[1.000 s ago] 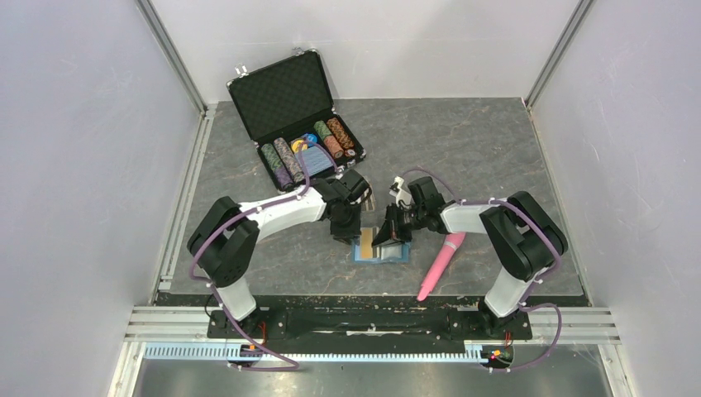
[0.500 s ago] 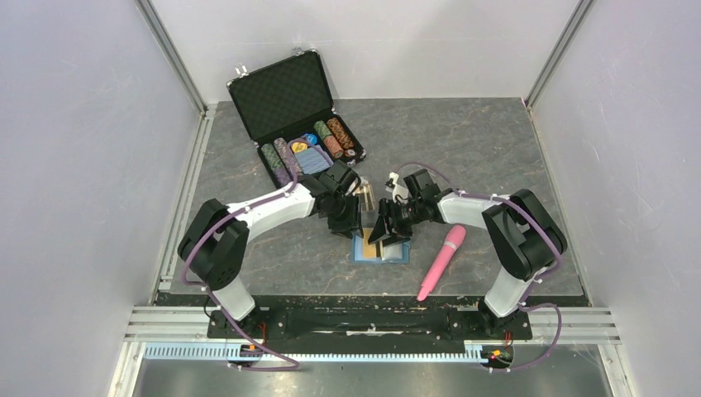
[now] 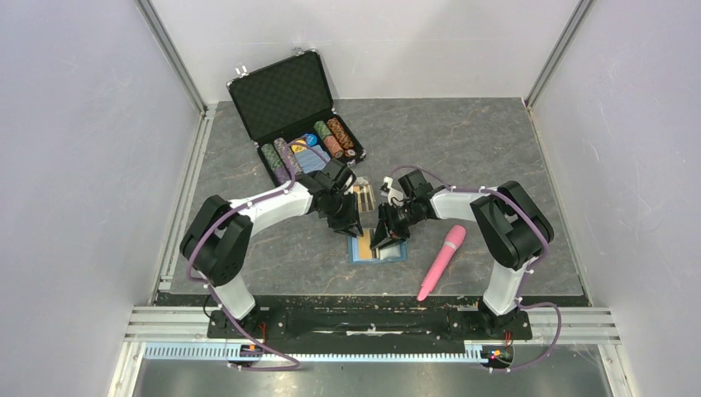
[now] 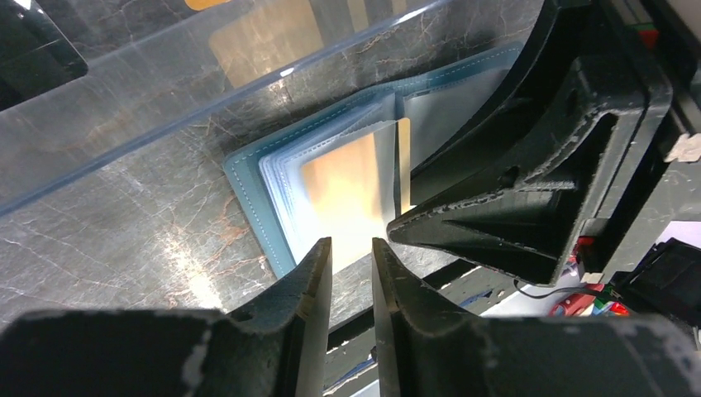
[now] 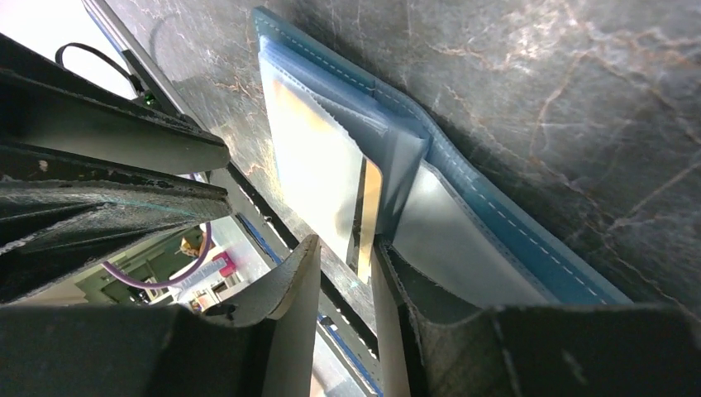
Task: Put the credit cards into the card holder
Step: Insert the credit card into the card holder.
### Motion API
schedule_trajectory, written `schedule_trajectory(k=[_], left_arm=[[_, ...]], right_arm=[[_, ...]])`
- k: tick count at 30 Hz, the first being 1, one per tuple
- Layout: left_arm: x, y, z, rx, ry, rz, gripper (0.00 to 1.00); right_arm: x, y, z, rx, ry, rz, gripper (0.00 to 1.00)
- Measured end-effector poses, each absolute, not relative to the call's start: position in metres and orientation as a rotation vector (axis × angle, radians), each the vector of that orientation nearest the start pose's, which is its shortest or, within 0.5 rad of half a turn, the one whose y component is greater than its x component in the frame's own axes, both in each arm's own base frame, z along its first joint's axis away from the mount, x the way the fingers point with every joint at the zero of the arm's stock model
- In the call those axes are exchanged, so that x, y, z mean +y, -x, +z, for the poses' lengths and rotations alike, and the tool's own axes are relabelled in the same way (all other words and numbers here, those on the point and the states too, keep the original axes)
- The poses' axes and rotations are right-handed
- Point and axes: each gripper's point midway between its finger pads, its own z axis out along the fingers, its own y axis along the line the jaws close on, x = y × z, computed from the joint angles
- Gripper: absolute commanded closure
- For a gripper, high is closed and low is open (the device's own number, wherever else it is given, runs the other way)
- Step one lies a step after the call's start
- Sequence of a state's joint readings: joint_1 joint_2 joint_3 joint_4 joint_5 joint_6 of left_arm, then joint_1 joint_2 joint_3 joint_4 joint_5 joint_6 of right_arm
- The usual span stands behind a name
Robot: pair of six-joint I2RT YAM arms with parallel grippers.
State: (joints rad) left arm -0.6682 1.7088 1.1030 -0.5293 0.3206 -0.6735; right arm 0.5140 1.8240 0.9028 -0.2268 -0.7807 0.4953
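Note:
The teal card holder (image 3: pixel 398 253) lies open on the table; it also shows in the left wrist view (image 4: pixel 248 178) and the right wrist view (image 5: pixel 496 217). A gold credit card (image 4: pixel 347 186) sits in a clear sleeve on its left half (image 5: pixel 318 157). A second gold card (image 5: pixel 370 203) stands on edge at the fold, against my right gripper's finger (image 4: pixel 403 161). My left gripper (image 3: pixel 353 230) hovers at the holder's left edge, slightly open and empty (image 4: pixel 351 248). My right gripper (image 3: pixel 382 241) is over the fold, slightly open (image 5: pixel 343 252); the card is beside its finger, not between the jaws.
A clear plastic box (image 3: pixel 364 197) holding more gold cards stands just behind the holder and fills the top of the left wrist view (image 4: pixel 165 107). An open black chip briefcase (image 3: pixel 285 95) is at the back left. A pink stick-shaped object (image 3: pixel 442 260) lies right of the holder.
My right gripper has opened a little over the holder. My left gripper has moved slightly along the holder's left edge. The holder has shifted slightly left.

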Motion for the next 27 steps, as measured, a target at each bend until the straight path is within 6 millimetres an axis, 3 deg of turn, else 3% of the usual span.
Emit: schedule_trajectory(k=[6, 13, 15, 18, 22, 27], left_arm=[[-0.285, -0.231, 0.055, 2.909, -0.091, -0.767, 0.8], [-0.272, -0.222, 0.034, 2.978, -0.066, -0.675, 0.84], [-0.269, -0.219, 0.029, 2.997, -0.06, -0.65, 0.85], [-0.268, -0.217, 0.024, 3.016, -0.057, -0.641, 0.87], [-0.269, -0.213, 0.025, 3.033, -0.051, -0.652, 0.79], [-0.268, -0.199, 0.04, 3.061, -0.07, -0.658, 0.8]], right_arm=[[0.285, -0.209, 0.025, 2.865, 0.3, 1.349, 0.7], [0.293, -0.212, 0.023, 2.862, 0.303, 1.366, 0.84], [0.295, -0.211, 0.021, 2.864, 0.306, 1.37, 0.84], [0.296, -0.209, 0.02, 2.872, 0.306, 1.376, 0.72], [0.296, -0.207, 0.023, 2.893, 0.312, 1.367, 0.48], [0.292, -0.212, 0.036, 2.925, 0.39, 1.269, 0.34]])
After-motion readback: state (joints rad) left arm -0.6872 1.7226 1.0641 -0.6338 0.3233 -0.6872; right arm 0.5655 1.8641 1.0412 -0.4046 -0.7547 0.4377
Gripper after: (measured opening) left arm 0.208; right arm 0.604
